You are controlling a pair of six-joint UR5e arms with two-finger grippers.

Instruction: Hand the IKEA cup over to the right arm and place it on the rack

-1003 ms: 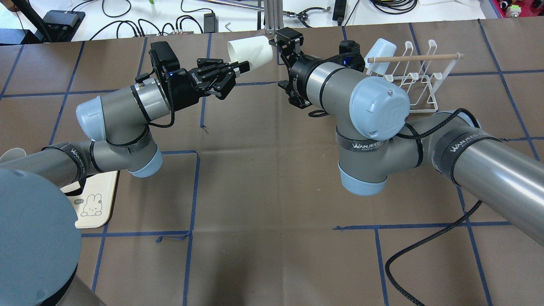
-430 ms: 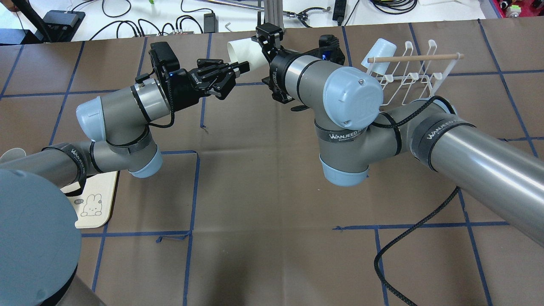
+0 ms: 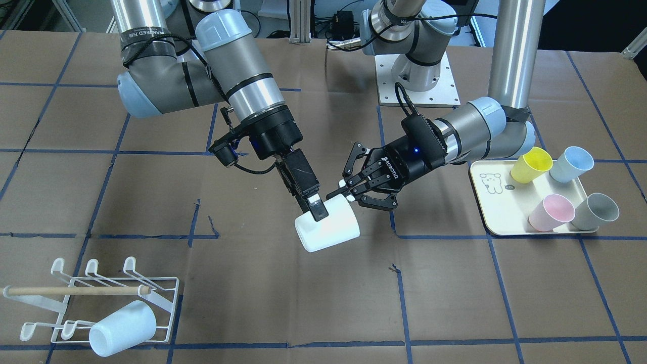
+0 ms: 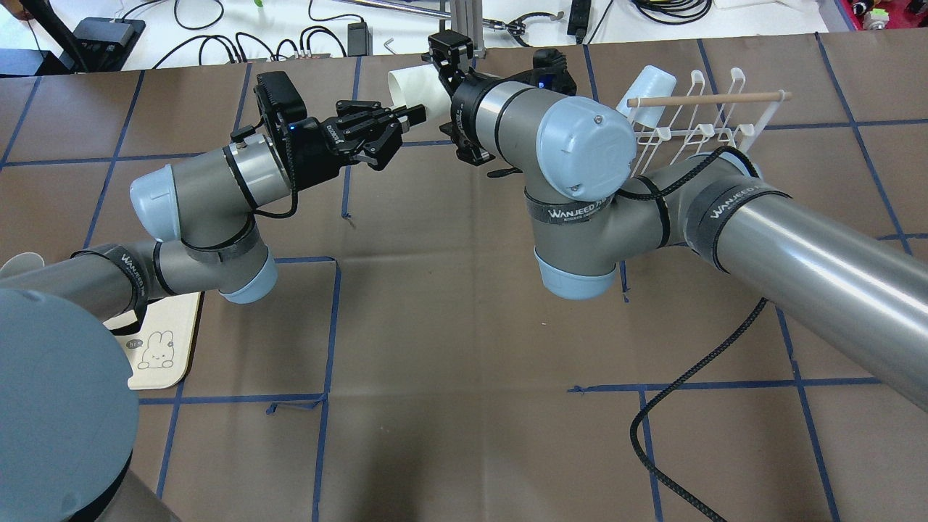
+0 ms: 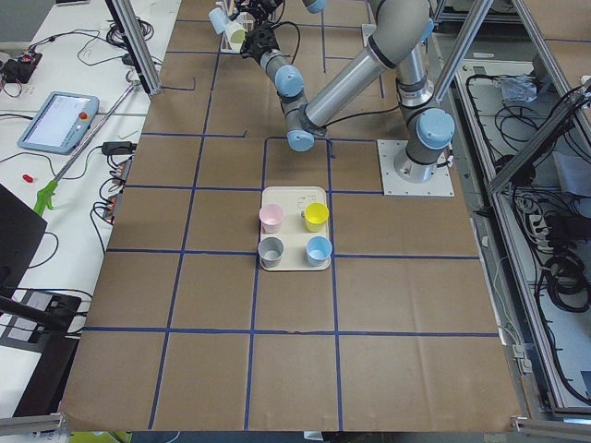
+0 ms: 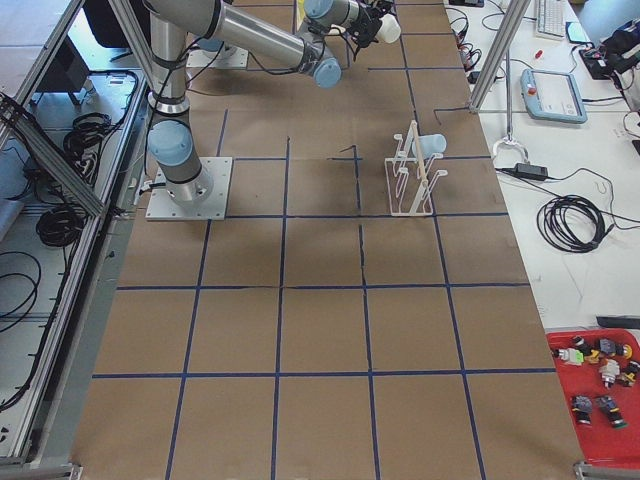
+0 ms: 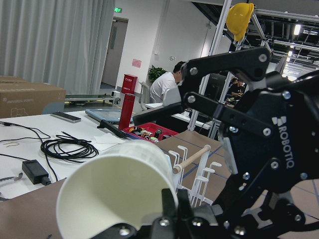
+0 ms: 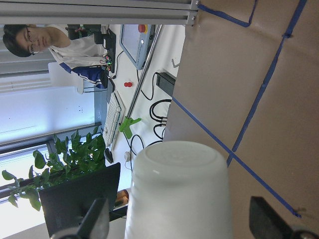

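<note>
The left pincer clamps the IKEA cup by its rim, holding it sideways above the counter near the edge opposite the robot. The right pincer straddles its base, fingers apart.

Six cups (four on the one tray), one rack, two arms.

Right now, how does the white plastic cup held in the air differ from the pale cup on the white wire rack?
The white plastic cup in the air is pinched at its rim by the left gripper; the pale cup on the white wire rack is untouched. The right gripper's jaws stand spread around the held cup's base; nothing flanks the rack cup. Both are similarly shaped tumblers.
</note>
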